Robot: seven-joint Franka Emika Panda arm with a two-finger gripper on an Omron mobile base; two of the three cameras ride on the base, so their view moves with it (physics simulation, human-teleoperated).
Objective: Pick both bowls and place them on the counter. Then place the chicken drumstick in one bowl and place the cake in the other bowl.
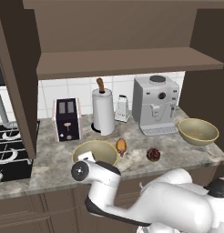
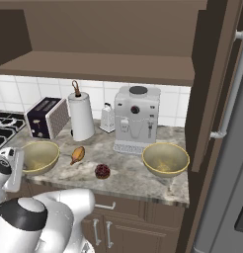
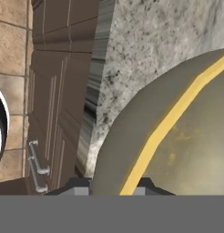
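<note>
Grey stone counter point(image 1: 186, 157) has two bowls on it: one bowl point(image 1: 96, 152) sits near the front edge, left of the drumstick point(image 1: 121, 146), and the other bowl point(image 1: 198, 131) sits far right by the coffee machine point(image 1: 155, 104). Between them lies the cake point(image 1: 153, 154). At the left bowl, the gripper point(image 3: 113, 184) pinches the yellow rim point(image 3: 173, 120) with one finger on each side.

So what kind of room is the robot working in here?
A home kitchen, by the look of it: a marbled stone counter over brown cabinets, carrying a toaster, a paper towel roll and a coffee machine, with a black stovetop at the left end.
</note>
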